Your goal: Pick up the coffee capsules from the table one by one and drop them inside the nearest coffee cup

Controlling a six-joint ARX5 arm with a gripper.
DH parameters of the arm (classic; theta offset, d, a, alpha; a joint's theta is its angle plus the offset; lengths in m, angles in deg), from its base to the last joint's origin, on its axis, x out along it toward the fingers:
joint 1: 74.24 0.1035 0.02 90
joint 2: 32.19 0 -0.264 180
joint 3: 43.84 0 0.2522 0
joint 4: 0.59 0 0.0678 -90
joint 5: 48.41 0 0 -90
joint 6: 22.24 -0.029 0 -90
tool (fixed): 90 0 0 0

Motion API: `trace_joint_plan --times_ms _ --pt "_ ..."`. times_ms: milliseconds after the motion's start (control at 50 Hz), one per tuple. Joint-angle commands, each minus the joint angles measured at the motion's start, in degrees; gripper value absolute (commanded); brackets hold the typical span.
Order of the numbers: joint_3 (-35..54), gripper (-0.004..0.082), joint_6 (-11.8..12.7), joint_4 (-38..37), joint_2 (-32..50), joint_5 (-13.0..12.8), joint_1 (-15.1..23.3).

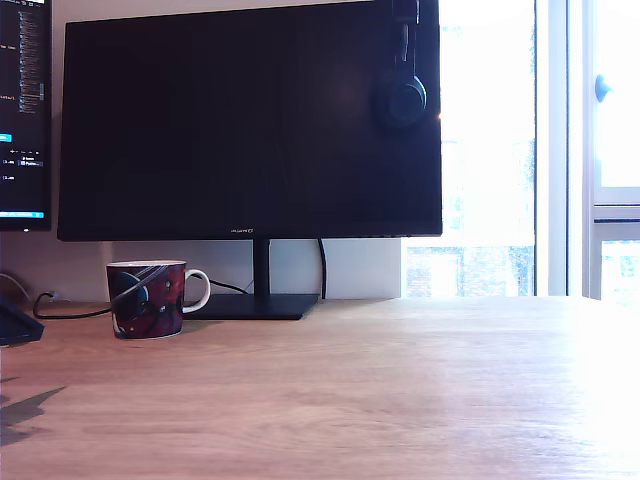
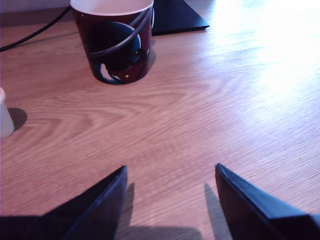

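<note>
The coffee cup (image 1: 148,298), a dark mug with red and blue swirls and a white handle, stands on the wooden table (image 1: 380,400) at the exterior view's left. The wrist view shows the same coffee cup (image 2: 114,42) ahead of my gripper (image 2: 171,172), whose two dark fingers are spread apart low over bare wood with nothing between them. A pale coffee capsule (image 2: 5,116) is cut off at that picture's edge, standing on the table (image 2: 200,120) to one side of the cup. Most of the arm is outside the exterior view; only a dark edge of my gripper and its shadow (image 1: 25,412) show there.
A large dark monitor (image 1: 250,120) on a black stand (image 1: 255,305) is behind the cup, with headphones (image 1: 402,95) hung on its top corner. A black cable (image 1: 70,310) runs along the table's back. A second screen (image 1: 24,110) and a bright window (image 1: 520,150) flank it.
</note>
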Motion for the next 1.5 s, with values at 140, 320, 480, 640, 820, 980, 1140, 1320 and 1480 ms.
trace_joint_plan --times_ms 140,320,480,640,820,980,1140,1320,1480 --pt "0.5 0.0478 0.52 0.79 0.28 -0.44 0.39" --pt "0.5 0.0478 0.52 0.77 0.28 -0.44 0.39" --pt "0.5 0.0478 0.55 0.68 0.28 -0.46 0.39" --pt "0.5 0.0478 1.29 0.46 0.28 -0.46 0.42" --pt "0.5 0.0478 3.82 0.33 0.28 -0.92 0.9" --pt "0.5 0.0478 5.31 0.33 0.28 -1.31 2.84" --pt "0.5 0.0477 6.78 0.46 0.28 -2.8 5.11" --pt "0.52 0.0453 7.08 0.42 0.31 -3.08 8.11" --pt "0.52 0.0078 7.65 0.42 0.31 -3.87 9.64"
